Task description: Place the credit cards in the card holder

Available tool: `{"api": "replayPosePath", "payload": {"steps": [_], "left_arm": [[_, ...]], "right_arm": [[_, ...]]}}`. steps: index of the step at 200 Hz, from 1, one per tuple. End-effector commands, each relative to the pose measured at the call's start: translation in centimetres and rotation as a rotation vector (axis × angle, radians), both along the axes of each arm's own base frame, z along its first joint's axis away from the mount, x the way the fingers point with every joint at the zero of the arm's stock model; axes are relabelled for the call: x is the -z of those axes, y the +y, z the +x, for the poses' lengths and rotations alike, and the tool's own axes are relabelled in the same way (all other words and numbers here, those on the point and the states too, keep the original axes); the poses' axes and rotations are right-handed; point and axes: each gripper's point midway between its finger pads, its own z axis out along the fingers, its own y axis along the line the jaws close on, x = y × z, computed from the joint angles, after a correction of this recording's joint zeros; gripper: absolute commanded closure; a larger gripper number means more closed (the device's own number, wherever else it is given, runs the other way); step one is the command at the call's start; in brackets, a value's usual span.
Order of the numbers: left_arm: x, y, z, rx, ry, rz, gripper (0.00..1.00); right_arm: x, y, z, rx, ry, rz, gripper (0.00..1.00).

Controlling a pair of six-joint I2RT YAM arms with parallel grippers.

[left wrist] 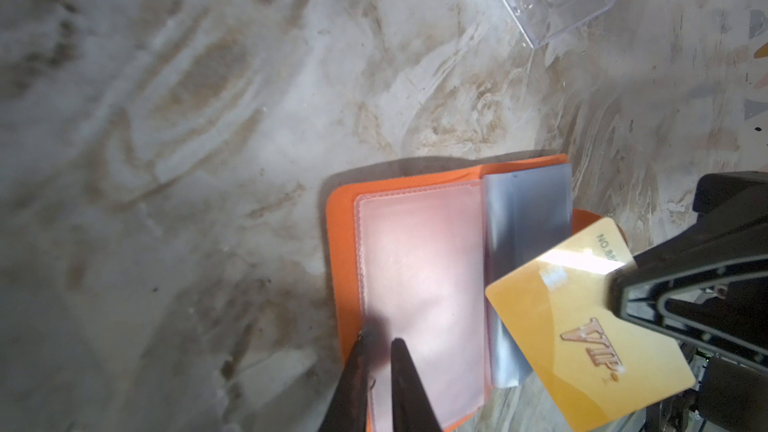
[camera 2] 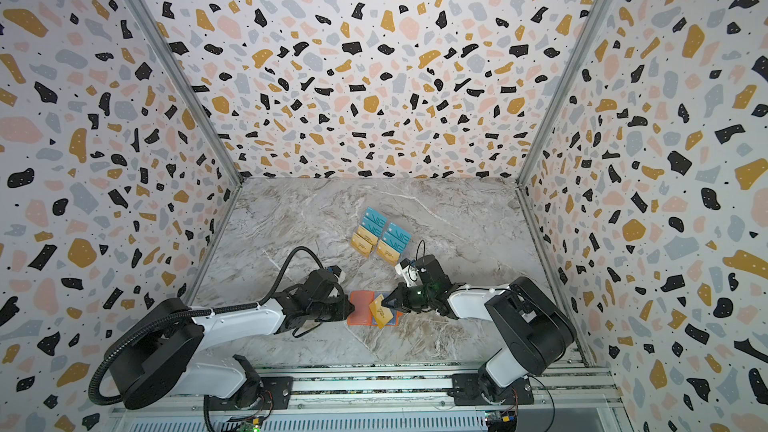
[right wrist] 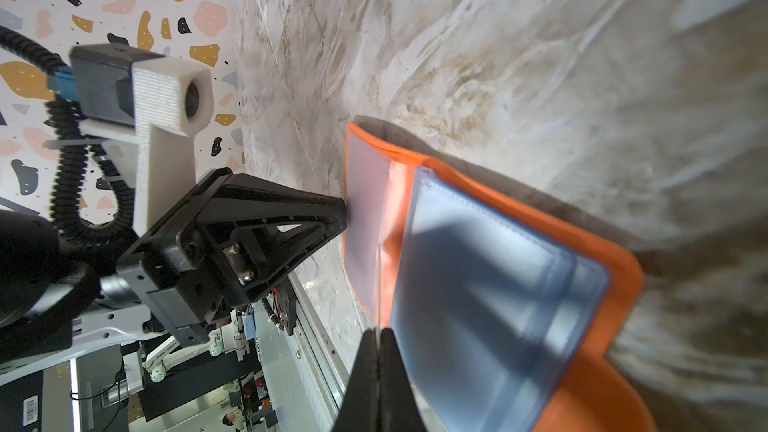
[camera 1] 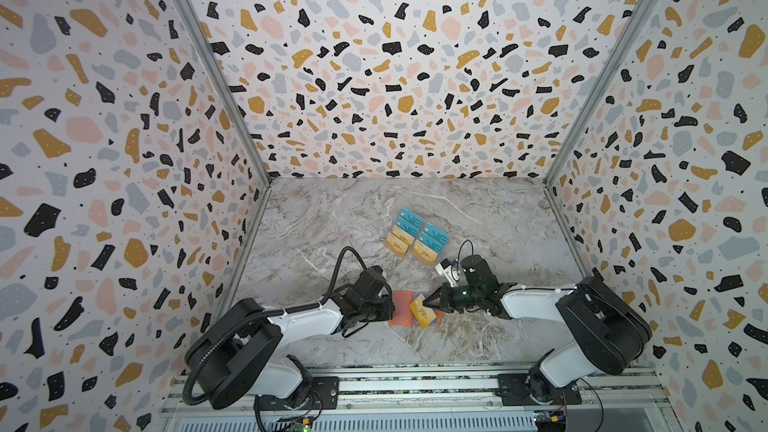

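Right jaws: clamped on gold card (camera 1: 419, 313), over open card holder (camera 1: 401, 305).
Left jaws: nearly closed, pinching its sleeve (left wrist: 419, 284).
Remaining: other cards (camera 1: 432, 236) beyond both jaws; none visibly sleeved.

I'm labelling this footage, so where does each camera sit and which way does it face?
Both top views: overhead, looking down at the table; left arm and right arm show.
Left wrist: on the left arm, facing card holder and gold card; left gripper shows.
Right wrist: on the right arm, facing the card holder; right gripper shows.
Shared: all show the card holder.
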Motion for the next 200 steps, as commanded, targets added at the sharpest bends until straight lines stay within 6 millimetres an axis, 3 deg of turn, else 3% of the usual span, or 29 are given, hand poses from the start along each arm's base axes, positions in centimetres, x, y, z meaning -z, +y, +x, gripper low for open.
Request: {"api": "replayPosePath", "payload": {"steps": [1,200], "left_arm": [[0.0,0.1,-0.2,-0.001,-0.003,-0.008,0.85],[0.1,0.3,-0.5,-0.001,0.004,-0.012,0.85]], "right_arm": [[0.1,0.0,0.3,0.007,-0.003,0.001,1.00],[1.6,1.2,0.5,0.058,0.005,0.074,1.00]]}}
